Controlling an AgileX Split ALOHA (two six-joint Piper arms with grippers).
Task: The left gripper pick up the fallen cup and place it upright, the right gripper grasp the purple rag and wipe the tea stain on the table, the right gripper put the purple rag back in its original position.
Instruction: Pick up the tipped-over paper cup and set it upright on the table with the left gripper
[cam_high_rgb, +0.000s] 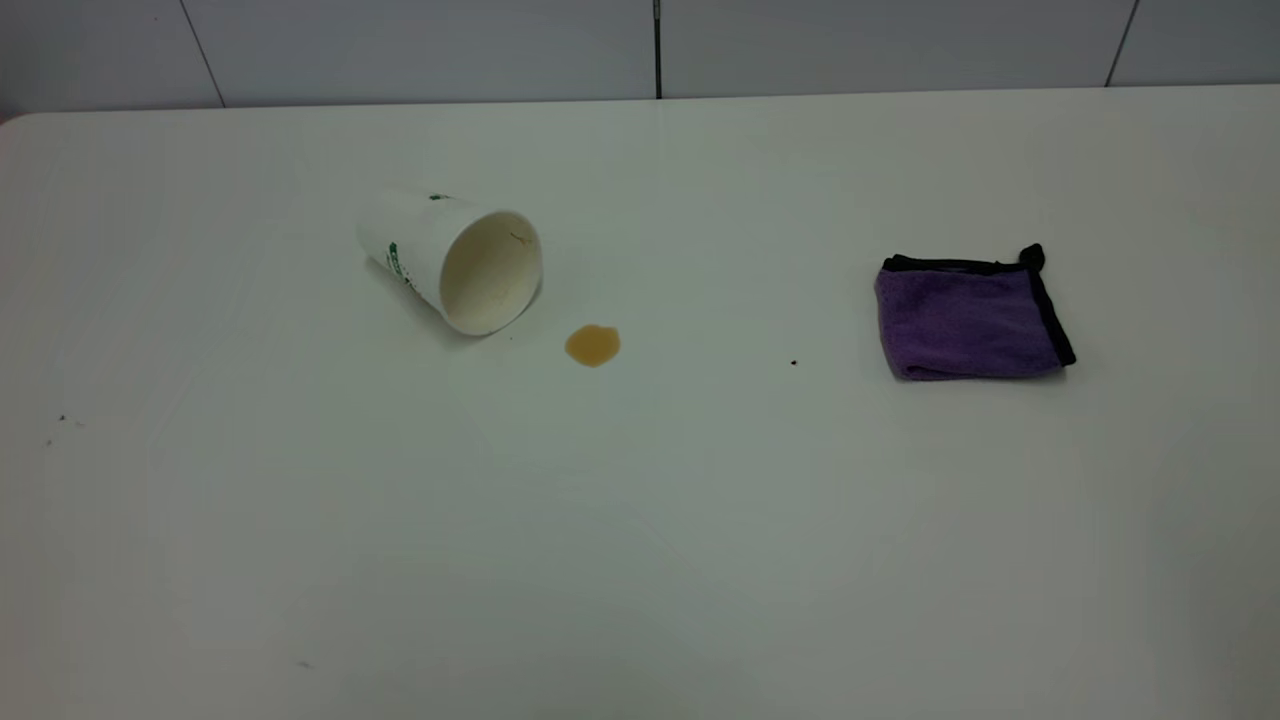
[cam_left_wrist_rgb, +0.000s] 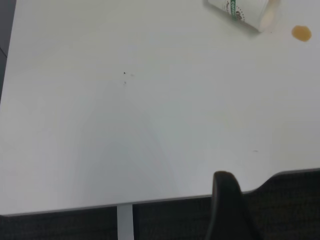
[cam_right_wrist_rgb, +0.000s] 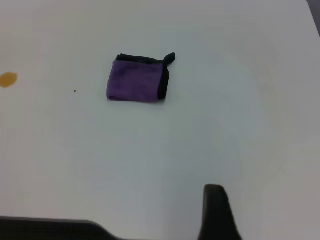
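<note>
The white paper cup (cam_high_rgb: 452, 258) with green print lies on its side on the table (cam_high_rgb: 640, 520), left of centre, its mouth facing the front right. It also shows in the left wrist view (cam_left_wrist_rgb: 242, 11), far off. The amber tea stain (cam_high_rgb: 592, 345) is just right of the cup's mouth, apart from it; it shows in both wrist views (cam_left_wrist_rgb: 301, 33) (cam_right_wrist_rgb: 8, 79). The purple rag (cam_high_rgb: 968, 320) lies folded at the right, also in the right wrist view (cam_right_wrist_rgb: 138, 81). The left gripper (cam_left_wrist_rgb: 227, 210) hangs over the table's near edge, far from the cup. The right gripper (cam_right_wrist_rgb: 216, 212) is well short of the rag. Neither arm shows in the exterior view.
A tiny black speck (cam_high_rgb: 794, 362) lies between the stain and the rag. A few small specks (cam_high_rgb: 62, 418) sit at the far left. A grey panelled wall (cam_high_rgb: 640, 45) runs behind the table's far edge.
</note>
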